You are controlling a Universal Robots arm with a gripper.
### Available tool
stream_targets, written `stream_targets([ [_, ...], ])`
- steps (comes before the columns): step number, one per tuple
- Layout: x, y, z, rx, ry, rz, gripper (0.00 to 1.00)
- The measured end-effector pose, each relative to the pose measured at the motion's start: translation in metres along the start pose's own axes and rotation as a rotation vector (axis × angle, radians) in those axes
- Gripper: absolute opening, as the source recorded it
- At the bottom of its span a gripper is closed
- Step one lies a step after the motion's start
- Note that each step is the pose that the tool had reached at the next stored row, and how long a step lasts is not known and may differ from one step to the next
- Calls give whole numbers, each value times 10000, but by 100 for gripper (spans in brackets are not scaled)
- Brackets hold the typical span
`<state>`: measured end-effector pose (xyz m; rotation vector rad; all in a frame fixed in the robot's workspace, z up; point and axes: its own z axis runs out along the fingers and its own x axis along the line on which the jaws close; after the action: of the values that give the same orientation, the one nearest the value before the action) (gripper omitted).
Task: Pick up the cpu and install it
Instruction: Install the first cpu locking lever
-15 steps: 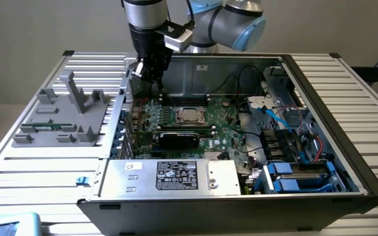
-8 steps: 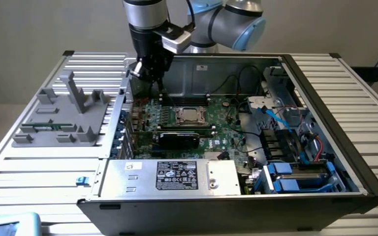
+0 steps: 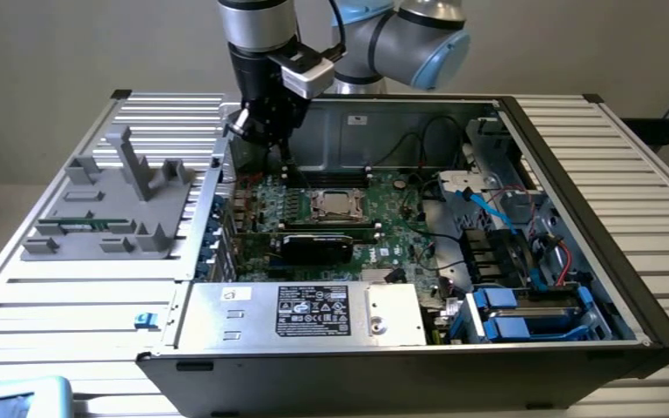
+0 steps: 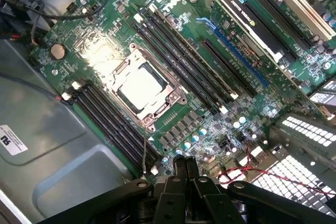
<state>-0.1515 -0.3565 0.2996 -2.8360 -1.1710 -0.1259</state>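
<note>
One cpu (image 3: 334,204) matters here: a flat, silver-topped square lying level inside the metal socket frame (image 4: 173,98) on the green motherboard (image 3: 399,237), near the middle of the exterior view. Black memory slots (image 4: 178,61) run along both sides of the socket. A black expansion card (image 3: 317,246) sits just below it in the exterior view.

My fingers (image 4: 180,170) are pressed together with nothing between them. They hang over the rear edge of the board, above and to the exterior view's left of the cpu and well apart from it.

I judge the chip light and rigid, its smooth metal top likely slippery and its underside delicate. The thin opposite edges look like the place to hold it, kept level, with only a gentle squeeze.
</note>
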Motion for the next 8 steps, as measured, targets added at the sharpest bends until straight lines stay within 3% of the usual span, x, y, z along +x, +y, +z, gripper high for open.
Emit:
stream_targets([
  [6, 0, 0, 3, -84, 29, 815, 12],
  [8, 0, 0, 3, -90, 31, 875, 12],
])
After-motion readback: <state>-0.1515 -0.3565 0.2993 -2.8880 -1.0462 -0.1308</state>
